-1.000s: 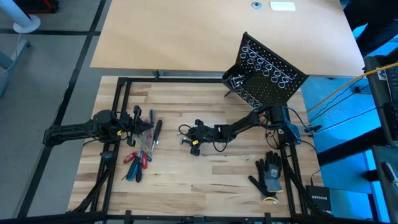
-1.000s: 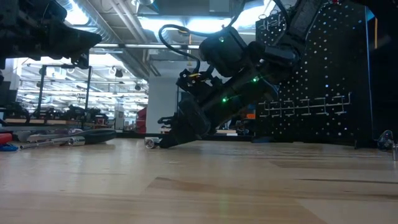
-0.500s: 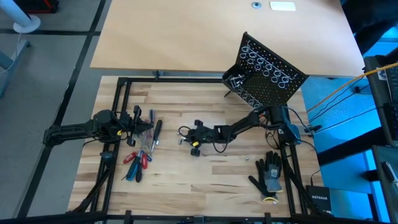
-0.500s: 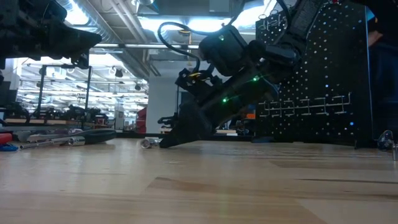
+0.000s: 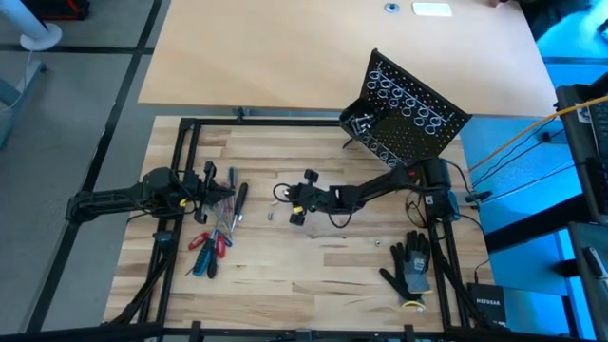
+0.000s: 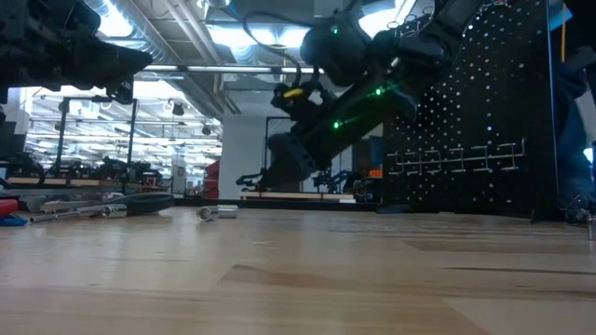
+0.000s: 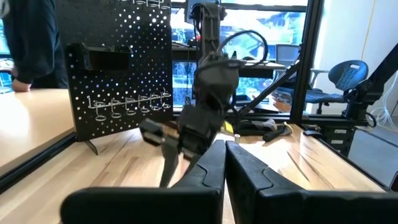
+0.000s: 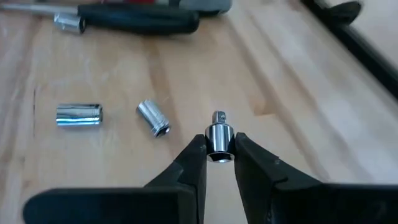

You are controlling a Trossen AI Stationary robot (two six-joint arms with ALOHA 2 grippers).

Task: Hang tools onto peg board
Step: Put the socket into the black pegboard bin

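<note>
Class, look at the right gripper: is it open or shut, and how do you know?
Shut on a small silver bit: the right gripper has a finger pressed against each side of it, lifted above the table.

Right arm reaching from the frame's right toward the centre in the high view, right gripper hanging above the wood, fingers pinching a small silver socket. Left arm lying at centre left, left gripper closed, empty.
</note>
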